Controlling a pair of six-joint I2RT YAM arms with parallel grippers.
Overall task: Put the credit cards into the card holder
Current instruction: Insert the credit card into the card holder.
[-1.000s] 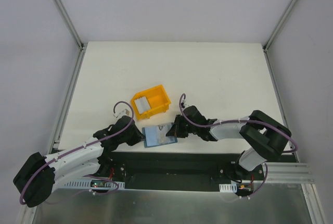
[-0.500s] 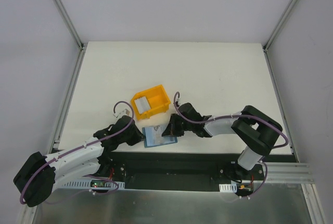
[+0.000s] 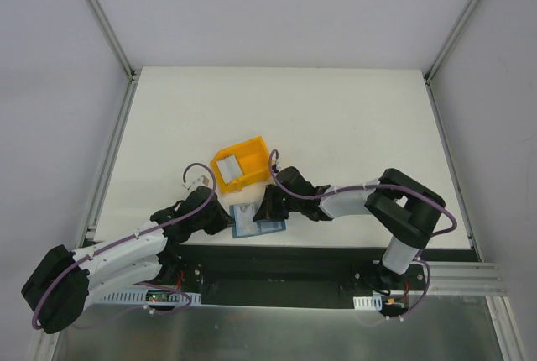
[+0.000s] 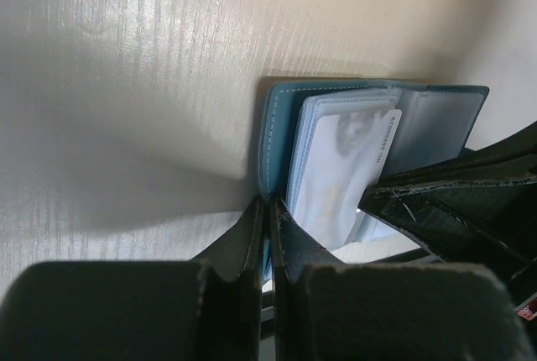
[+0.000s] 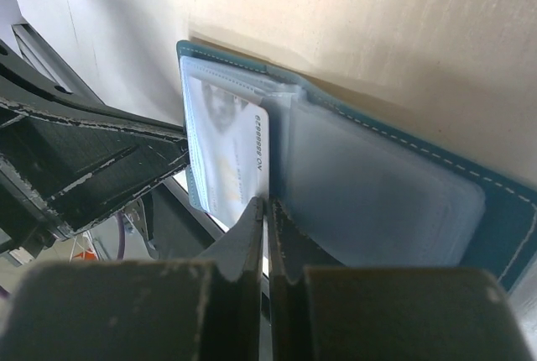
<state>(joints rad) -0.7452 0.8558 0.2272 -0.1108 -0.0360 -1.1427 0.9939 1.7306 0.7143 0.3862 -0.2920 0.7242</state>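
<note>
The teal-blue card holder point(image 3: 270, 227) lies open near the table's front edge, its clear pockets point(image 5: 377, 189) facing up. My left gripper point(image 4: 270, 208) is shut on the card holder's teal left edge point(image 4: 275, 126). A pale grey-white credit card point(image 5: 225, 153) lies partly inside a pocket on the holder's left half. My right gripper point(image 5: 267, 206) is shut on that card's near corner. In the left wrist view the same card point(image 4: 344, 168) slants across the pockets. More pale cards point(image 3: 228, 166) lie in the yellow bin.
The yellow bin point(image 3: 252, 153) stands just behind the card holder, close to both grippers. The black edge strip point(image 3: 277, 262) runs right in front of the holder. Metal frame rails point(image 3: 109, 176) border the white table on both sides.
My right gripper has moved left with the card, from the holder's right edge to over its left half. The left gripper has held still on the holder's edge.
</note>
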